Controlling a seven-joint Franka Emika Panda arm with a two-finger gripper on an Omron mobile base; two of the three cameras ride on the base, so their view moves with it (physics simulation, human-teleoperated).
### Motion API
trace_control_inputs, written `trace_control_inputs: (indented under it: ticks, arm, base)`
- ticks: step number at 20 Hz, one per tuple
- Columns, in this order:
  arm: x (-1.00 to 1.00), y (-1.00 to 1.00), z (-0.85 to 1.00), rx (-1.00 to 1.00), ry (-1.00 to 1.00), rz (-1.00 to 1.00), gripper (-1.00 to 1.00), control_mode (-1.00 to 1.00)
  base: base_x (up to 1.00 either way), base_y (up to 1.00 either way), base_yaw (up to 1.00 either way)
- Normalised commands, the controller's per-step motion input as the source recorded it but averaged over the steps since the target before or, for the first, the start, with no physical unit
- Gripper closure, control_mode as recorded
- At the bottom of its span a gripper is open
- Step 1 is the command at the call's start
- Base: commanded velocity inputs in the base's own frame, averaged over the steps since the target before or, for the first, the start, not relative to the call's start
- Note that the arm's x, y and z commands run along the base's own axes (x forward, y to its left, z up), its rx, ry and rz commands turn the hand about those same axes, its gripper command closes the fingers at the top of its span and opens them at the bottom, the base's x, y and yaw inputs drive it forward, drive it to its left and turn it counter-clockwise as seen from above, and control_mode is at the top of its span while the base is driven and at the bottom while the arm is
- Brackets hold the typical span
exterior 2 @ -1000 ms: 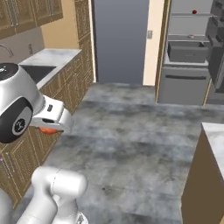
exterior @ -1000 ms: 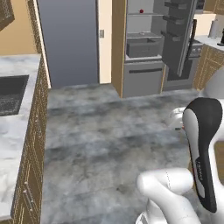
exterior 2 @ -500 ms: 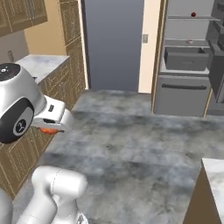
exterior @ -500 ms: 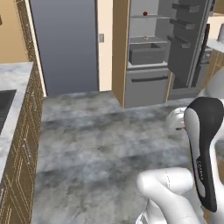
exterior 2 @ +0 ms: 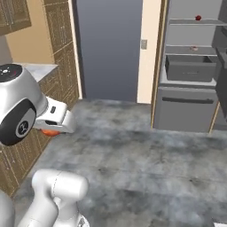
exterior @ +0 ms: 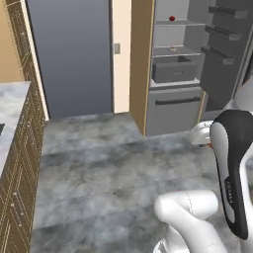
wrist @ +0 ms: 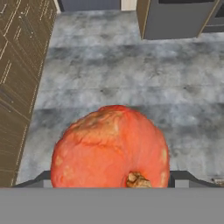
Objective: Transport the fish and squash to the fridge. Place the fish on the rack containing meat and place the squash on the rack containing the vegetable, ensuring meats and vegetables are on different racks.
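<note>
My gripper (wrist: pixel 113 177) is shut on the squash (wrist: pixel 110 146), a round orange lump that takes up the middle of the hand view above the grey floor. In the right base view the squash (exterior 2: pixel 49 132) peeks out orange under the white hand (exterior 2: pixel 56 120) at the left. Ahead stands the open fridge (exterior 2: pixel 188 108), some way beyond the hand. The dark red vegetable (exterior 2: pixel 198 18) sits on its upper rack and the meat (exterior 2: pixel 193 48) on the rack below, above a grey drawer bin (exterior 2: pixel 189 68). From the left base the vegetable (exterior: pixel 172 19) and meat (exterior: pixel 172 49) show too. The fish is out of view.
Wooden cabinets (exterior 2: pixel 20 150) with a marble counter (exterior: pixel 10 106) line the left side. A dark grey door (exterior: pixel 74 54) and a cream wall strip (exterior: pixel 121 54) stand left of the fridge. The fridge's open door with bins (exterior: pixel 222 54) juts out on the right. Grey floor (exterior 2: pixel 133 159) lies between.
The whole scene has shifted as the base drove: the fridge is now larger and nearer, and the counter has slid away left. The squash stays in the gripper.
</note>
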Motion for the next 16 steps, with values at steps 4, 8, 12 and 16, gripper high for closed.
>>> trace_control_inputs:
  ticks: [4, 8, 12, 16]
  arm:
    - [0.0, 0.0, 0.0, 0.0, 0.0, 0.0, 1.0, 1.0]
    - [0.0, 0.0, 0.0, 0.0, 0.0, 0.0, 1.0, 1.0]
    - [0.0, 0.0, 0.0, 0.0, 0.0, 0.0, 1.0, 1.0]
    - [0.0, 0.0, 0.0, 0.0, 0.0, 0.0, 1.0, 1.0]
  base:
    - [1.0, -0.11, -0.06]
    - [1.0, -0.18, -0.14]
    - [1.0, -0.54, -0.16]
    - [1.0, -0.89, -0.18]
